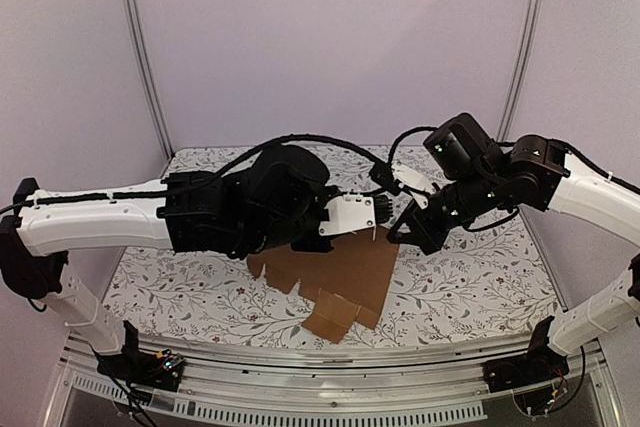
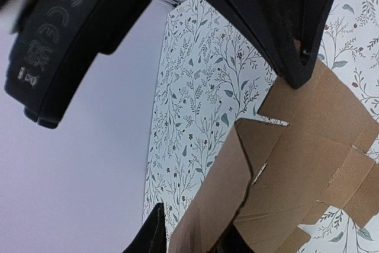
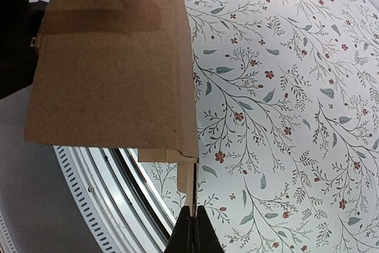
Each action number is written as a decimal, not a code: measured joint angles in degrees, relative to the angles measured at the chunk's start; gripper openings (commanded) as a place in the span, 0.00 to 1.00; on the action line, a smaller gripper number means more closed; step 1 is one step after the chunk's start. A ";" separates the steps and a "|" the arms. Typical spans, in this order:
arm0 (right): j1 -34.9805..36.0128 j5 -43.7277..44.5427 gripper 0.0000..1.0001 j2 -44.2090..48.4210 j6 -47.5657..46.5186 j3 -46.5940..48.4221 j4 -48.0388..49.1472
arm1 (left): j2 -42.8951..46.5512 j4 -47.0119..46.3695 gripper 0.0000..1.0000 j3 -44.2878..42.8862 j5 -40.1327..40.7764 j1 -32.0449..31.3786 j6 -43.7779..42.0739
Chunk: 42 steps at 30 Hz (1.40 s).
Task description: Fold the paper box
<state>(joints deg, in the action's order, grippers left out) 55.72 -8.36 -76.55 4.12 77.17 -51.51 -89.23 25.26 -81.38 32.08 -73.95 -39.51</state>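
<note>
A floral-patterned tablecloth [image 1: 470,277] lies between pale walls [image 1: 330,37], an aluminium rail [image 1: 330,362] along its near edge.

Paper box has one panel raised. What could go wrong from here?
1. The right claw pinches only a thin edge of the paper box; it may slip out or tear there.
2. The left claw is closing on a raised panel of the same sheet, so arms moving apart could rip it at the cut slot.
3. The loose flaps lying on the table might drag and fold the wrong way.
</note>
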 measured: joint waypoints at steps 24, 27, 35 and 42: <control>0.15 7.06 0.72 5.86 0.66 -0.04 3.26 | 1.73 2.51 0.00 0.48 -3.91 4.26 5.57; 0.15 8.31 0.78 8.44 -0.52 -0.04 3.82 | 4.50 2.47 0.00 1.57 -5.53 6.08 8.63; 0.15 9.14 0.83 11.23 -5.20 -1.97 7.23 | 12.74 0.55 0.00 7.93 -11.23 11.91 20.39; 0.13 6.16 0.83 10.54 -9.38 -4.59 11.65 | 19.02 -4.00 0.00 18.93 -14.80 15.08 31.56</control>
<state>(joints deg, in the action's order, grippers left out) 55.86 -2.20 -66.02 -5.26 72.58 -39.86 -70.22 21.26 -62.46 17.28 -58.87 -7.94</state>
